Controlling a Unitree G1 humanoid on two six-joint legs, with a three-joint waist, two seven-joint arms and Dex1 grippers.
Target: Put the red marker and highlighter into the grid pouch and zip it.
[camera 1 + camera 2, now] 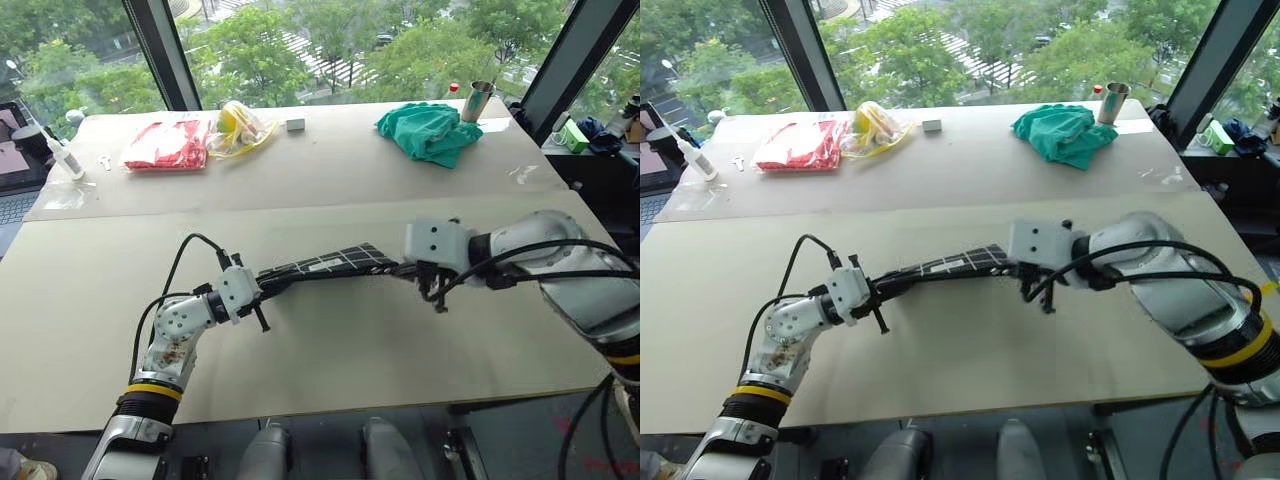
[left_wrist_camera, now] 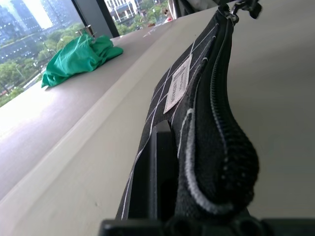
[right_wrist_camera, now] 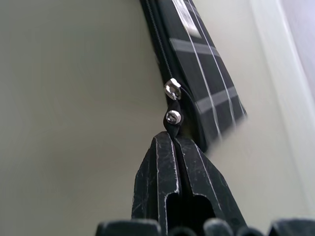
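Grid pouch [image 1: 330, 264] up off the table [image 1: 330, 350], stretched out between the two grippers like a little bridge! Its black fabric with white grid lines runs from the left gripper [image 1: 262, 290] across to the right gripper [image 1: 432, 282], sagging a touch toward the left end. Left gripper is clamped tight on one end of the pouch; in the left wrist view the fabric bunches up right at the fingers, and the small white label [image 2: 178, 83] sits further along the side, away from that grip. The zipper [image 2: 216, 93] runs along the near edge, teeth meshed along the whole stretch visible from that wrist.

Over at the far end, the right gripper's two black fingers [image 3: 160, 172] are pressed together, pinching the black pull cord [image 3: 173, 129], with two shiny metal beads [image 3: 172, 89] just beyond the fingertips, right against the pouch's corner.

Neither the red marker nor the highlighter can be made out; whether they sit inside, I cannot tell.

Well beyond both grippers, at the back of the table: a red-and-white packet [image 1: 165, 145] with a yellowish plastic bag [image 1: 238, 128] just beside it, a small white block [image 1: 295, 125], a crumpled green cloth [image 1: 428, 132] and a metal cup [image 1: 478, 100] near the window.
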